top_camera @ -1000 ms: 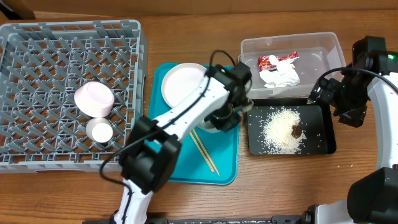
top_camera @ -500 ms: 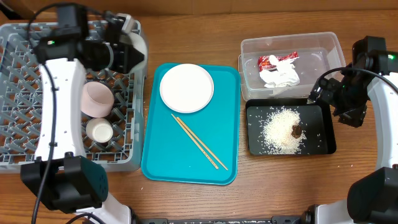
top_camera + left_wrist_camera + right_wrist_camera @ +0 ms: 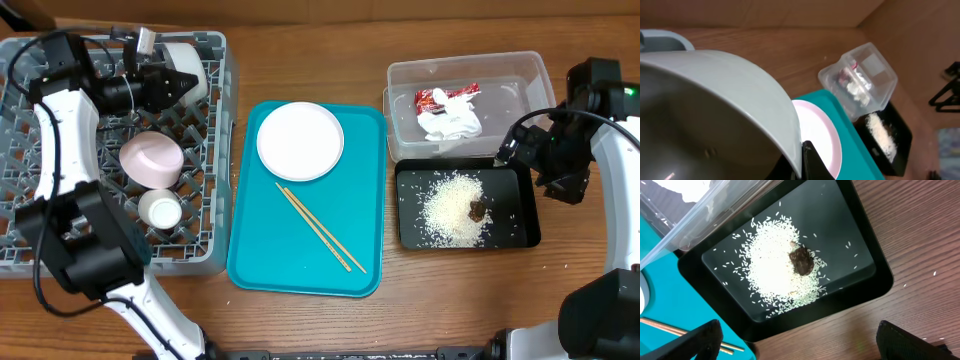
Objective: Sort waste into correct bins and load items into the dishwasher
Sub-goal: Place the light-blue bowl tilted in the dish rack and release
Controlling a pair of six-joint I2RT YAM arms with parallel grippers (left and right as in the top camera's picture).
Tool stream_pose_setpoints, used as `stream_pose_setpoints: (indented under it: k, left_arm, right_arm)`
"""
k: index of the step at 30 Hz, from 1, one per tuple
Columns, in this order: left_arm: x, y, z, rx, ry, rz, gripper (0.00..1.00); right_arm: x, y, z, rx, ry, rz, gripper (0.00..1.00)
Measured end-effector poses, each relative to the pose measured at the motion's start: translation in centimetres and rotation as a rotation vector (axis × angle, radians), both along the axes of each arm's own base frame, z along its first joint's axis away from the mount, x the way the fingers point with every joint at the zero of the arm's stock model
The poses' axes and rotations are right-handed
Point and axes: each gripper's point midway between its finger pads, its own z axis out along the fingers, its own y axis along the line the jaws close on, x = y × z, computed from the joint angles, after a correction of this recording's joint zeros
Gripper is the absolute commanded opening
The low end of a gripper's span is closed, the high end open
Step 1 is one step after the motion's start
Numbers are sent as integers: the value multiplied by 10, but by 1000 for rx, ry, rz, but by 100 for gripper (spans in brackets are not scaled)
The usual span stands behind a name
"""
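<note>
My left gripper (image 3: 163,78) is shut on the rim of the pale bowl (image 3: 186,64), holding it tilted over the back right corner of the grey dish rack (image 3: 203,140). In the left wrist view the bowl (image 3: 715,110) fills the left of the frame with one finger (image 3: 805,161) against its rim. A pink bowl (image 3: 152,160) and a small white cup (image 3: 160,210) sit in the rack. The white plate (image 3: 300,140) and two chopsticks (image 3: 320,228) lie on the teal tray (image 3: 270,262). My right gripper (image 3: 540,160) is open and empty beside the black tray (image 3: 410,232).
The clear tub (image 3: 520,75) holds the red wrapper (image 3: 443,97) and white napkin (image 3: 450,123). The black tray (image 3: 860,220) holds rice (image 3: 772,262) and a brown scrap (image 3: 801,260). Bare wood lies in front of both bins.
My left arm lifted the bowl off the teal tray and carried it left to the rack's back right corner. The right arm has not moved.
</note>
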Motion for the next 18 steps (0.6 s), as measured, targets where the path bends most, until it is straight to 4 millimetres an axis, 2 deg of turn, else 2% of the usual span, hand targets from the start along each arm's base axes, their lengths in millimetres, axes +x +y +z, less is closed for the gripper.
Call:
stream_pose_setpoints:
  k: [3, 7, 8, 11, 12, 13, 14, 16, 17, 18]
  left_arm:
    - [5, 15, -22, -92, 23, 8, 4]
    - [4, 32, -29, -155, 24, 30, 5]
    - [3, 38, -30, -159, 29, 41, 10]
    - [-2, 55, -34, -160, 59, 85, 49]
    - [-3, 58, -36, -156, 69, 94, 58]
    - [-6, 63, -39, -154, 98, 114, 59]
    - [-8, 67, -41, -149, 106, 124, 68]
    - [-12, 76, -45, -149, 131, 150, 77]
    - [-14, 81, -46, -148, 145, 163, 88]
    - [-17, 86, -49, -145, 160, 178, 93]
  right_arm:
    - [0, 0, 0, 0, 0, 0, 100]
    - [0, 0, 0, 1, 0, 0, 100]
    - [0, 0, 0, 0, 0, 0, 100]
    - [0, 0, 0, 1, 1, 0, 100]
    - [0, 0, 0, 1, 0, 0, 100]
    - [0, 0, 0, 0, 0, 0, 100]
    - [0, 0, 0, 1, 0, 0, 100]
    - [0, 0, 0, 1, 0, 0, 100]
    - [0, 0, 0, 0, 0, 0, 100]
    - [0, 0, 0, 1, 0, 0, 100]
